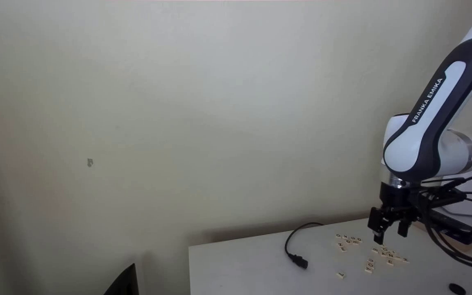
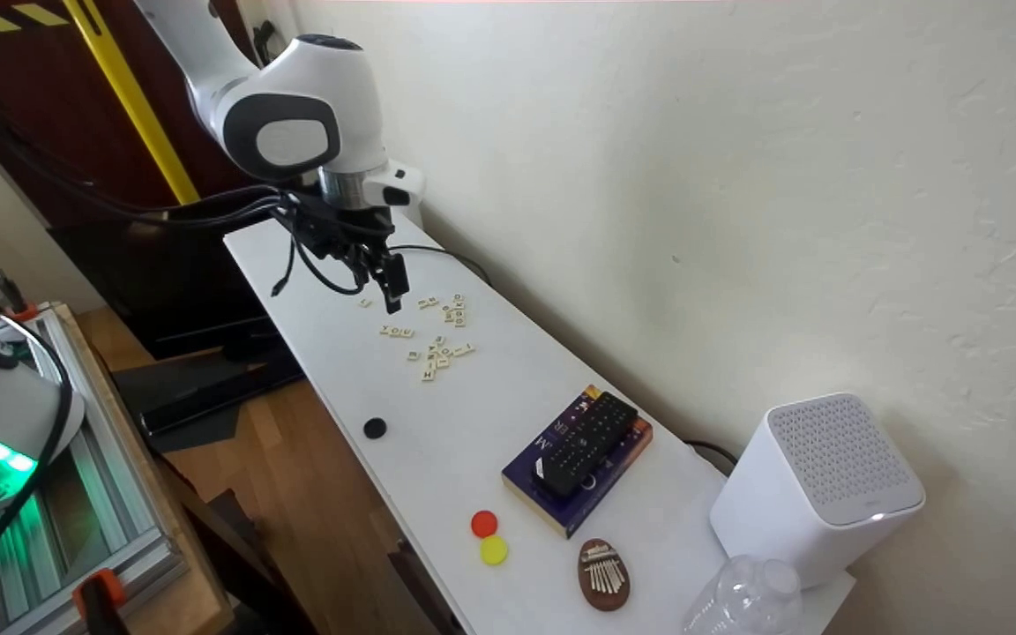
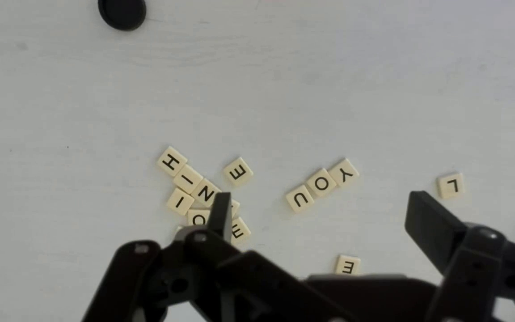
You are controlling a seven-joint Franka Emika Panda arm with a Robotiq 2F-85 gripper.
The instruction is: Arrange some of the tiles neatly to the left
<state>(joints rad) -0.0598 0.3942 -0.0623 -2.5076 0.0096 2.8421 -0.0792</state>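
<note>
The tiles are small cream squares with black letters on the white table. In the wrist view a slanted row reading Y-O-U (image 3: pixel 321 182) lies in the middle. A touching cluster (image 3: pixel 187 179) lies to its left with a loose E tile (image 3: pixel 238 171) beside it. An L tile (image 3: pixel 450 185) lies at the right, and another E tile (image 3: pixel 348 264) is partly hidden by the gripper body. A further tile group (image 2: pixel 453 310) shows in both exterior views. My gripper (image 3: pixel 320 197) is open and empty above the tiles; its left finger covers part of the cluster. It also shows in an exterior view (image 1: pixel 391 237).
A black cable (image 1: pixel 298 261) lies near the wall. A black disc (image 2: pixel 375 428), a book (image 2: pixel 521 472) with a remote (image 2: pixel 587 441), red (image 2: pixel 484 524) and yellow (image 2: pixel 494 550) discs, a thumb piano (image 2: pixel 603 575), a white box (image 2: pixel 790 494) and a clear bottle (image 2: pixel 746 600) share the table.
</note>
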